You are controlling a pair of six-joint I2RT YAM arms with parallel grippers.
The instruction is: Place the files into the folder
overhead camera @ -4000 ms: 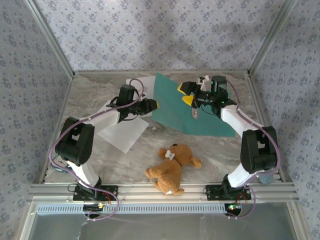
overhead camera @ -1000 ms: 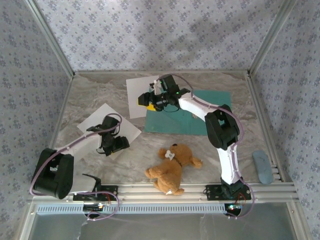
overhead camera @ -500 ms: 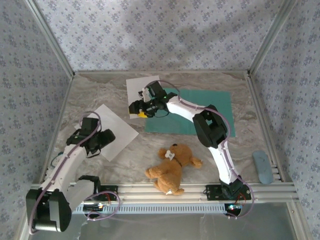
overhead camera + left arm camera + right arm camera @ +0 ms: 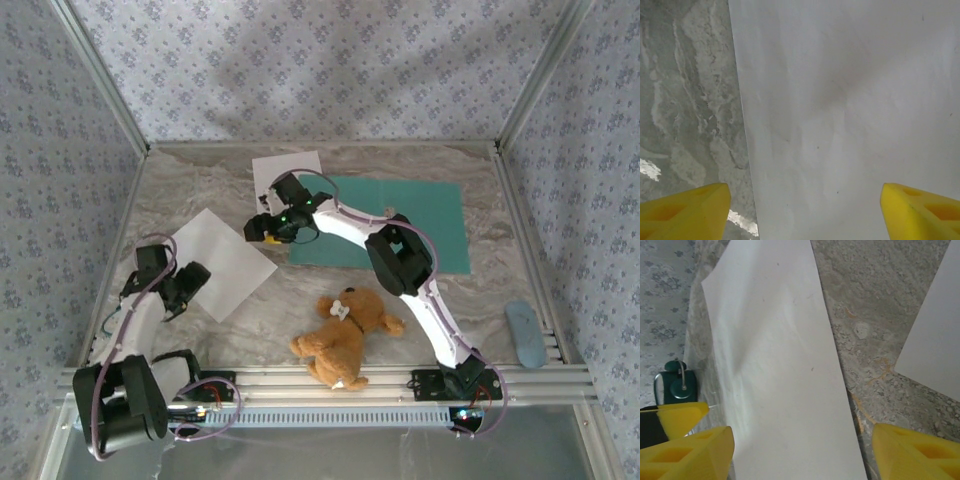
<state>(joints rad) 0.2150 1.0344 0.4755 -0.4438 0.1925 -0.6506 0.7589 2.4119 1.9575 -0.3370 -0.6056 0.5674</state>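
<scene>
Top external view showed the folder lying open and flat at upper centre-right of the frame, with nothing on it that I could see. Neither sheet was in it. The left sheet lay at centre left, well apart from the folder. The upper sheet lay at upper centre by the folder's left edge, though the right arm hid whether the two overlapped.

The right gripper was stretched far across to the left of the folder and hung between the two sheets. In the right wrist view its yellow fingers stood wide apart at the bottom corners, grasping nothing, with the left sheet running up the middle between them.

The left gripper sat at the left border of the left sheet. The left wrist view showed its fingers spread just as wide and empty, straddling the sheet's left edge, with bare table beside it.

I judged this to be the approach on the first sheet, with no grasp made yet. The paper lay flat on the table, so the next move called for getting a finger under an edge, probably by lowering over the border and nudging the sheet until it buckled, then closing. After that it had to travel right onto the folder, keeping above the teddy bear at lower centre.
</scene>
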